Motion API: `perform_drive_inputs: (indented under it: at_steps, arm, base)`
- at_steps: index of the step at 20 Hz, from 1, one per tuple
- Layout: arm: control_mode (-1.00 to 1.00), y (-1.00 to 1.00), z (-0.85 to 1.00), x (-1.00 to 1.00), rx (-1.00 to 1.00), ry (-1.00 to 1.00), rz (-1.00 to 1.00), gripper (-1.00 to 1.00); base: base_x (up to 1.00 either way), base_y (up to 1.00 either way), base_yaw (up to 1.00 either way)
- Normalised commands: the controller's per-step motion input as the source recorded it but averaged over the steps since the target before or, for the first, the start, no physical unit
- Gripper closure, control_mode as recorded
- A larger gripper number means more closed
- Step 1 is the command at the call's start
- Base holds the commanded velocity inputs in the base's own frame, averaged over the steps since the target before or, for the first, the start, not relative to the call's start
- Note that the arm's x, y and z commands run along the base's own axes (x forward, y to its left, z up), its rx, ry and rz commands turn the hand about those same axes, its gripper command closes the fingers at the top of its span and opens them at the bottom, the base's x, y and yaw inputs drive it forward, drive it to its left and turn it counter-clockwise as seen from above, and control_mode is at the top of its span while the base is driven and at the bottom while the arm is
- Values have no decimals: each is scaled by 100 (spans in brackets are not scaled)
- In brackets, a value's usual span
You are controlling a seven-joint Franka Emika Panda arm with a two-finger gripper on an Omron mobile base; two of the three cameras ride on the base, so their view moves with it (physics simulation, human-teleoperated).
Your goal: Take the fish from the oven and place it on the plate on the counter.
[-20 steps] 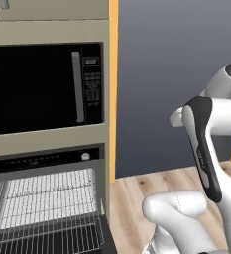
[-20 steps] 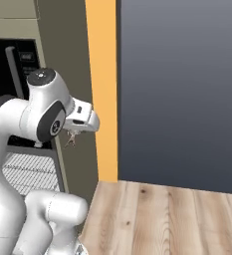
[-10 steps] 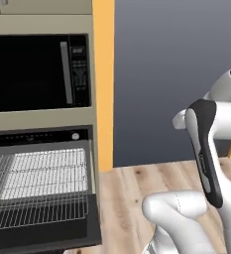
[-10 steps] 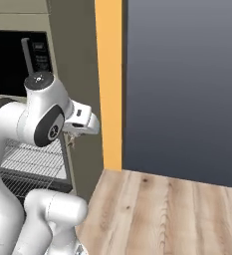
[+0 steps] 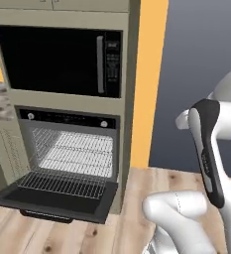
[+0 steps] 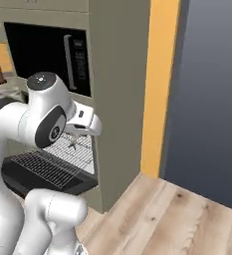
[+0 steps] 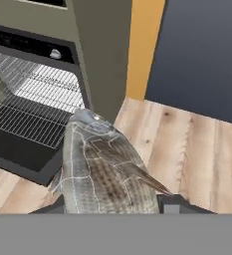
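Fish (image 7: 102,172) clamped between the two dark fingertips (image 7: 173,203), jaws narrowed onto its body, head pointing away from the hand. Carried in the air above the wooden floor (image 7: 187,149), outside the oven (image 5: 70,158) and just right of its lowered door (image 5: 57,196). Gripper (image 6: 73,142) tucked under the white wrist, in front of the wire racks (image 5: 75,154). Microwave (image 5: 62,59) mounted directly above the oven.

We saw a scaly, matt grey-brown fish (image 7: 105,174), thin metal wire racks (image 5: 75,154) in the glossy black oven (image 5: 67,163), and a pale wood-plank floor (image 7: 187,144).
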Motion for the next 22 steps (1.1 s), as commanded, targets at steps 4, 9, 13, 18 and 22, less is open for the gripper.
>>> perform_drive_inputs:
  at_steps: [4,9,13,18,22]
  arm:
    - [100,0,0,0,0,0,0,100]
    - [100,0,0,0,0,0,0,100]
    - [100,0,0,0,0,0,0,100]
    - [100,0,0,0,0,0,0,100]
    - [100,0,0,0,0,0,0,100]
  base:
    - [0,-48,88]
    - [1,-21,85]
    - [59,72,54]
    - [80,100,8]
    - [78,100,-15]
